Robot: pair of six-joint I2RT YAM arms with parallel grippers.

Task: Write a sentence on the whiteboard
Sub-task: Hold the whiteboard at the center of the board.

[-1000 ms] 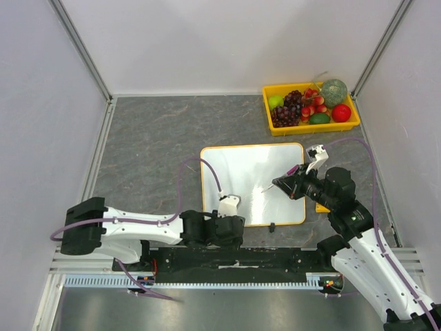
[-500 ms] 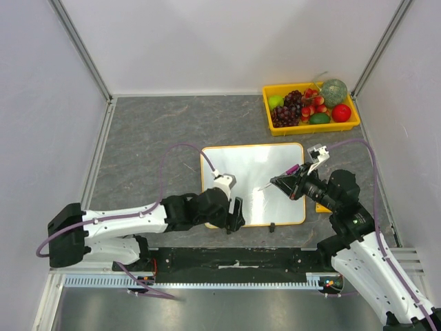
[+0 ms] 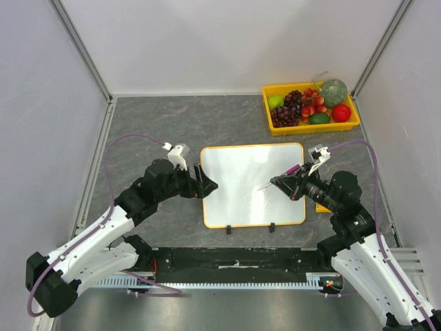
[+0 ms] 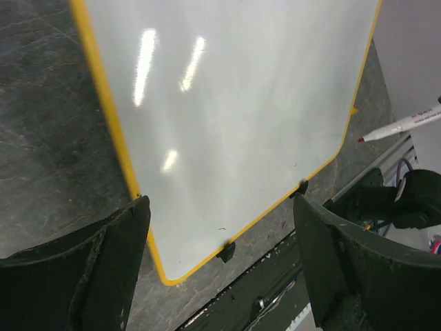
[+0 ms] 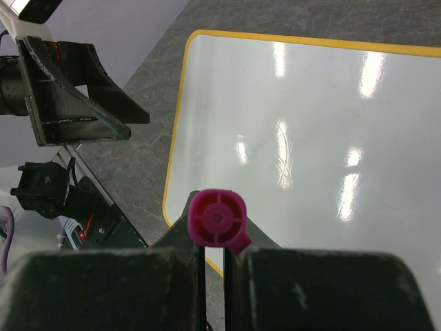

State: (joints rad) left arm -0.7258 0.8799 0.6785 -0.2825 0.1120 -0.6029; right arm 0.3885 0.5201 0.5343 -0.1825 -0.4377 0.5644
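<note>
The whiteboard (image 3: 241,186), white with a thin orange frame and two small black feet, lies flat in the middle of the table. Its surface (image 4: 227,103) shows only light reflections. My left gripper (image 3: 204,181) is open at the board's left edge, and in the left wrist view the jaws (image 4: 220,203) stand wide apart above the board's near left corner, holding nothing. My right gripper (image 3: 286,183) is shut on a marker (image 3: 275,181) with a white body and magenta end (image 5: 217,219). The marker's tip points left over the board's right half and seems lifted off the surface (image 5: 310,138).
A yellow tray (image 3: 311,129) of fruit stands at the back right. A small yellow thing (image 3: 321,207) lies under my right arm beside the board. The black base rail (image 3: 234,258) runs along the near edge. Walls close in on three sides.
My left arm swung from the board's near edge up to its left edge, and its jaws opened wide. My right gripper with the marker barely moved.
</note>
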